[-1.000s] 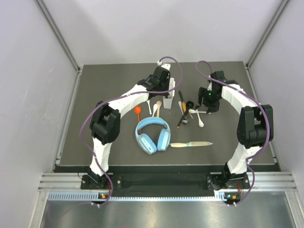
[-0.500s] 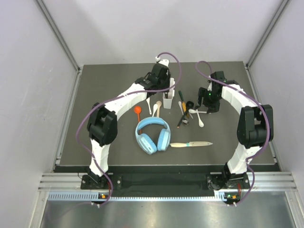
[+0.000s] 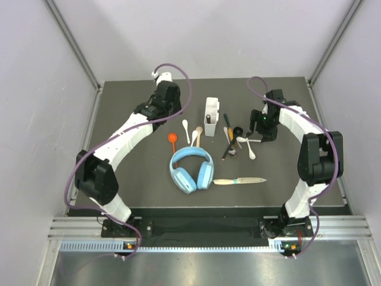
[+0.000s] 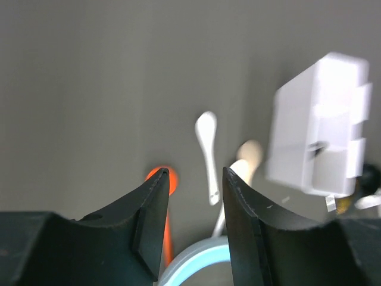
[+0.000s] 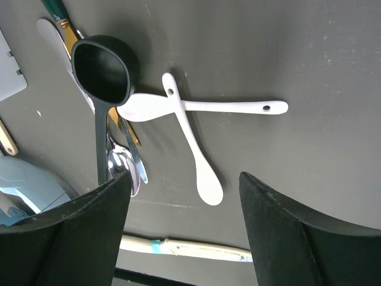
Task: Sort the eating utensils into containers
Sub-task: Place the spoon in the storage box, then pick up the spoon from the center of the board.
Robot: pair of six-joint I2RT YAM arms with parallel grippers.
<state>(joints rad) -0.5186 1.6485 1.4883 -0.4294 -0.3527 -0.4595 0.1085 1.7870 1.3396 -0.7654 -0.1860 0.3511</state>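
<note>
The white caddy [image 3: 211, 112] stands at the back centre, with something small and dark in one compartment. In front of it lie an orange-red spoon [image 3: 172, 139], a white spoon [image 3: 186, 130] and a pale spoon [image 3: 198, 133]. Further right is a heap with a black scoop [image 5: 100, 70], a metal spoon [image 5: 121, 168] and two crossed white spoons [image 5: 197, 156]. A pale-handled knife [image 3: 240, 180] lies nearer. My left gripper [image 3: 166, 102] hangs open and empty, left of the caddy [image 4: 318, 137]. My right gripper [image 5: 184, 179] is wide open above the white spoons, holding nothing.
Light-blue headphones [image 3: 191, 168] lie in the middle of the dark mat, just in front of the loose spoons. Grey walls close in the left, right and back. The mat's raised edge [image 3: 95, 119] runs along the left side.
The left arm has swung away from the caddy to the left and its jaws have opened wider. The right arm has stayed in place.
</note>
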